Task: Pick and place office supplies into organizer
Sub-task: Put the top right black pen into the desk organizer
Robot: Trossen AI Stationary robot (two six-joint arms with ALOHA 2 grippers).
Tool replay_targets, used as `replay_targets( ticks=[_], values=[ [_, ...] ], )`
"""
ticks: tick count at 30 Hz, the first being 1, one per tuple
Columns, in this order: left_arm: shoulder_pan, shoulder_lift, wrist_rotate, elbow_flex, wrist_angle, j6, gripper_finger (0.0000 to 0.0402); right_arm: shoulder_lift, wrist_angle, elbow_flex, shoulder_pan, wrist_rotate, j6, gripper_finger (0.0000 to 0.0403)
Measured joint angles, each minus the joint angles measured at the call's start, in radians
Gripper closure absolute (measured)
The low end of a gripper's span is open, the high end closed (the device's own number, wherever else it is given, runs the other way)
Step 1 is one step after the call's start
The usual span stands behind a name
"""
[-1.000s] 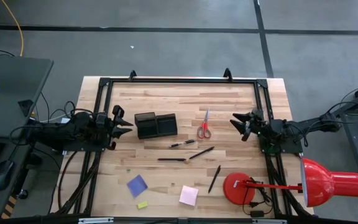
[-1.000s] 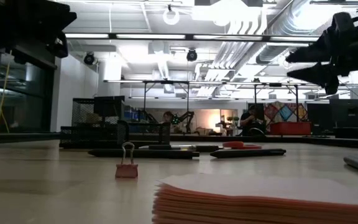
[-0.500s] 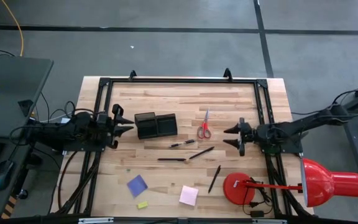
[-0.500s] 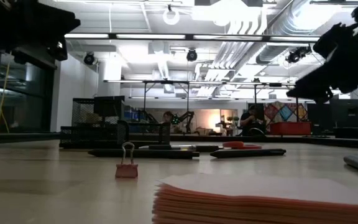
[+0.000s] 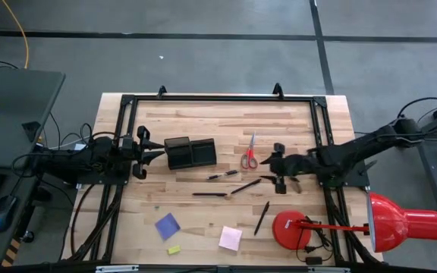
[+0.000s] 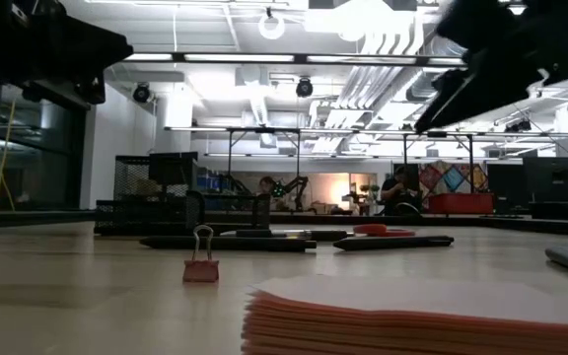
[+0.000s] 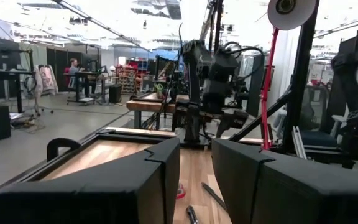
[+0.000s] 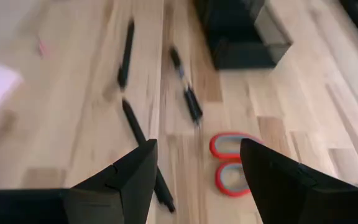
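The red-handled scissors (image 5: 249,154) lie flat right of the black organizer (image 5: 190,152). Several dark pens (image 5: 245,186) lie scattered on the wood near the table's middle. A blue-purple pad (image 5: 167,225), a pink pad (image 5: 231,238) and a small yellow piece (image 5: 174,249) sit near the near edge. My right gripper (image 5: 276,167) hangs open above the table, just right of the scissors' handles (image 8: 232,165) and touching nothing. My left gripper (image 5: 146,152) waits open just left of the organizer.
A red lamp's round base (image 5: 293,227) stands near the right gripper's near side, its shade (image 5: 408,224) beyond the table's right edge. A pink binder clip (image 6: 201,266) stands on the wood. A black frame (image 5: 218,97) runs along the far edge. People show in the room behind.
My right gripper has travelled from the table's right rail toward the left and slightly toward the near edge, ending beside the scissors and pens. It has stayed open. The left gripper has shifted and turned slightly, and all the supplies have kept still.
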State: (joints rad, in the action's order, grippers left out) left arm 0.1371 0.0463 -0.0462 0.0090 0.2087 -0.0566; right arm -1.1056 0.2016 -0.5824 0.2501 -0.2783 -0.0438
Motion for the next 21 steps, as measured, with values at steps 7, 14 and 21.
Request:
replay_targets(
  ticks=[7,14,21],
  values=[
    [0.0,0.0,0.0,0.0,-0.001,0.0,0.0318,-0.293,0.123,-0.218,-0.014,0.071,0.026,0.0186],
    [0.0,0.0,0.0,0.0,0.001,0.0,0.0318,-0.511,0.339,-0.391,-0.014,0.128,0.024,0.0218],
    [0.0,0.0,0.0,0.0,0.002,0.0,0.0318,-0.65,0.404,-0.492,-0.014,0.131,0.063,0.0239]
  ],
)
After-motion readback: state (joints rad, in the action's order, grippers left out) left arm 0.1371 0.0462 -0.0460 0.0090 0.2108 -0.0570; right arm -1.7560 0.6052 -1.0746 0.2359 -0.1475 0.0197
